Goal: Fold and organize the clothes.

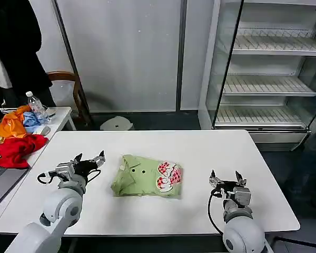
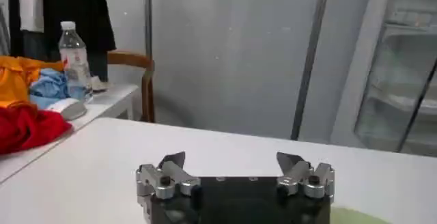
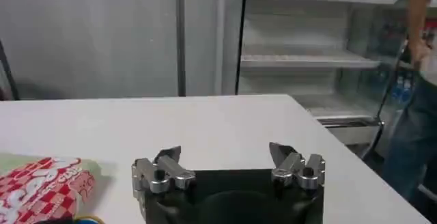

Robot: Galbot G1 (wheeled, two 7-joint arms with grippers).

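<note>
The light green T-shirt (image 1: pixel 145 176) lies folded into a compact rectangle at the middle of the white table (image 1: pixel 200 153), its red, pink and white print (image 1: pixel 168 175) facing up at its right end. A corner of that print (image 3: pixel 41 188) shows in the right wrist view. My left gripper (image 1: pixel 89 157) rests open just left of the shirt, nothing between its fingers. My right gripper (image 1: pixel 225 176) stands open to the right of the shirt, apart from it and empty. In the wrist views both grippers (image 2: pixel 231 157) (image 3: pixel 224 151) hold their jaws wide apart over bare tabletop.
A side table (image 1: pixel 58 118) at the left carries a pile of red (image 1: pixel 18 149), orange (image 1: pixel 11 125) and blue garments and a water bottle (image 1: pixel 36 107). A wooden chair (image 1: pixel 68 84) stands behind it. A glass-doored shelf unit (image 1: pixel 268 68) stands at the back right.
</note>
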